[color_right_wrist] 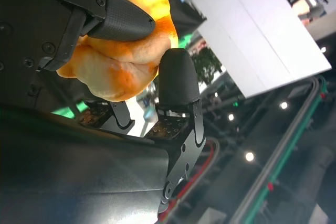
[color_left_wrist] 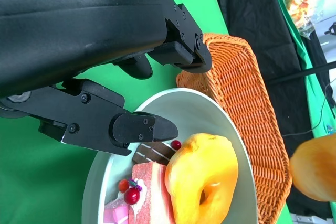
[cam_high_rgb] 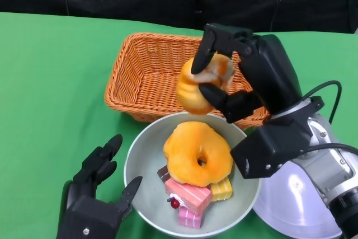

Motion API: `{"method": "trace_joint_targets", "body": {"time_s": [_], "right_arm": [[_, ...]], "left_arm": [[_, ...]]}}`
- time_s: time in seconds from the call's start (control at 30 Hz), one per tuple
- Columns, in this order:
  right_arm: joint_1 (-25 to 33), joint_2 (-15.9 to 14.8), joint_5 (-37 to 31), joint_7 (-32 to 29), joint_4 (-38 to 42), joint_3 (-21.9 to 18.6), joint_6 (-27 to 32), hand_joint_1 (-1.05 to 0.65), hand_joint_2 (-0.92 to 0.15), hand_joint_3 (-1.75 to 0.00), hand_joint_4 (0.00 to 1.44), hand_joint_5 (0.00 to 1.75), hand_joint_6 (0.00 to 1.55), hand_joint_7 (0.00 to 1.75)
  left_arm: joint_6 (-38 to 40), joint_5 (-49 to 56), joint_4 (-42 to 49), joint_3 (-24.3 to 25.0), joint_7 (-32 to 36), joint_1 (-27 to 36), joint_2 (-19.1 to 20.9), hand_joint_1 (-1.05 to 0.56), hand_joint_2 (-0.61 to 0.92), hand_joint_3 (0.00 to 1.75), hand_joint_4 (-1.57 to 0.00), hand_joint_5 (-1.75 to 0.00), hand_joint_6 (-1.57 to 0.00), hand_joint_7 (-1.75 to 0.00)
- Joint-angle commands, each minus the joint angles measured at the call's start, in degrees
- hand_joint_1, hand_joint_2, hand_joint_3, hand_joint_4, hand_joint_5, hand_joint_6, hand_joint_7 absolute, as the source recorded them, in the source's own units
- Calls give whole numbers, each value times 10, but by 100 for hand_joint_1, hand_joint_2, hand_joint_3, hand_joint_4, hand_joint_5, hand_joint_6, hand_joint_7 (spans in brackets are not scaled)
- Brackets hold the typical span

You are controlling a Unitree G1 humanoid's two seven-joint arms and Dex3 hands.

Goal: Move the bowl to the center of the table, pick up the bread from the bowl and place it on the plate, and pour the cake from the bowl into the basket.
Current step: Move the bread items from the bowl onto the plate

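On the green table (cam_high_rgb: 50, 71), the left hand (cam_high_rgb: 95, 194) sits at the near left, holding nothing, its fingers spread; one fingertip (cam_high_rgb: 134, 184) lies at the rim of the pale grey-green bowl (cam_high_rgb: 140, 155), and the left wrist view shows a finger (color_left_wrist: 137, 128) reaching in over that rim.

The bowl stands at the near middle of the table, just in front of the wicker basket (cam_high_rgb: 148, 74). In it lies a golden ring-shaped bread (cam_high_rgb: 197, 152), resting on top of the cake pieces: a pink slice with a red cherry (cam_high_rgb: 187, 195), a small pink piece (cam_high_rgb: 190, 218) below it, a yellow slice (cam_high_rgb: 222, 190) to its right, and a dark brown piece (cam_high_rgb: 163, 173) peeping out at the left. The left wrist view shows the same pile (ring bread (color_left_wrist: 202, 179) beside pink cake (color_left_wrist: 149, 195)) with the basket (color_left_wrist: 247, 103) close beyond the bowl (color_left_wrist: 105, 177).

Further right, the right hand (cam_high_rgb: 221, 79) is raised above the bowl's far rim and the basket's near edge, gripping a second golden bread (cam_high_rgb: 196, 88) between its fingers. The right wrist view shows this bread (color_right_wrist: 123, 61) pinched between black fingertips (color_right_wrist: 176, 77).

At the near right a pale purple plate (cam_high_rgb: 291, 202) lies on the table, partly hidden beneath the right forearm (cam_high_rgb: 321, 155).
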Motion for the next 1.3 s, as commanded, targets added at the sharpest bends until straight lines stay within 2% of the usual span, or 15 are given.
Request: {"method": "trace_joint_targets", "body": {"time_s": [0.03, 0.2, 0.47, 0.63, 1.0, 1.1, 1.3], "right_arm": [[13, -32, -6, -37, -18, -29, -11, -11, -11, -175, 101, 175, 81, 169], [25, -61, -1, -46, -41, -58, -6, -9, -8, -175, 104, 175, 82, 171], [64, -105, 32, -21, -69, -88, -30, -2, -7, -175, 107, 175, 87, 168], [110, -130, 51, 16, -101, -104, -18, -2, -5, -175, 106, 175, 87, 164], [210, -175, 36, 109, -184, -112, 67, 4, -3, -174, 102, 175, 87, 160], [224, -182, 19, 120, -186, -109, 86, 10, -2, -168, 101, 175, 89, 157], [227, -189, 3, 129, -173, -102, 106, 17, -9, -152, 98, 175, 92, 145]], "left_arm": [[-2, -2, -8, 3, -7, 5, 8, -25, 92, 29, -9, -79, -45, -2], [-4, 1, -5, 3, -6, 5, 11, -24, 92, 29, -9, -79, -45, -2], [-2, -5, -4, 4, -7, 4, 11, -25, 92, 28, -10, -79, -46, -2], [-2, -6, -6, 3, -9, 3, 11, -24, 92, 29, -9, -79, -45, -2], [-2, -9, -11, 8, -15, 4, 11, -24, 92, 28, -9, -79, -45, -1], [1, -7, -13, 9, -17, 4, 12, -24, 92, 28, -9, -79, -46, -1], [5, -4, -13, 8, -17, 3, 14, -24, 92, 29, -9, -79, -46, -1]]}}
